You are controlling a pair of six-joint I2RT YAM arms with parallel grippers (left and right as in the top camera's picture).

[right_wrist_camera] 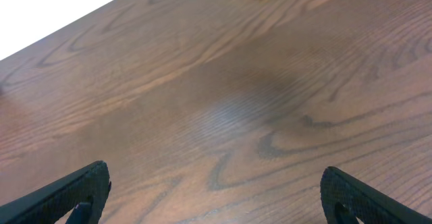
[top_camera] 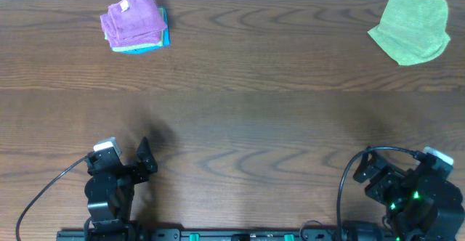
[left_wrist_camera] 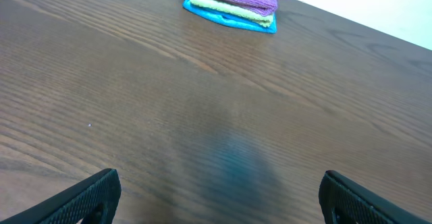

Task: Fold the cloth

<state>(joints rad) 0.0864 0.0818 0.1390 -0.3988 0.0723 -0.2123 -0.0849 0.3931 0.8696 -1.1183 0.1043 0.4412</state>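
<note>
Cloth (top_camera: 133, 19) far-left on worktop (top_camera: 232, 125), atop stack (left_wrist_camera: 233, 15), apparently folded already. Soft, light, limp: pinch a corner or hem. Left gripper (left_wrist_camera: 219, 190) and right gripper (right_wrist_camera: 214, 183) wide open, empty, well apart from it.

We saw even, soft light on the tabletop (top_camera: 240, 67) in the overhead view, with faint, blurred shadows low left and low right. In the right wrist view a pale sheen lay across the grain mid-frame; the left wrist view held a dark bluish smudge, perhaps a shadow. Beyond the far edge, both wrist views blew out white.
</note>
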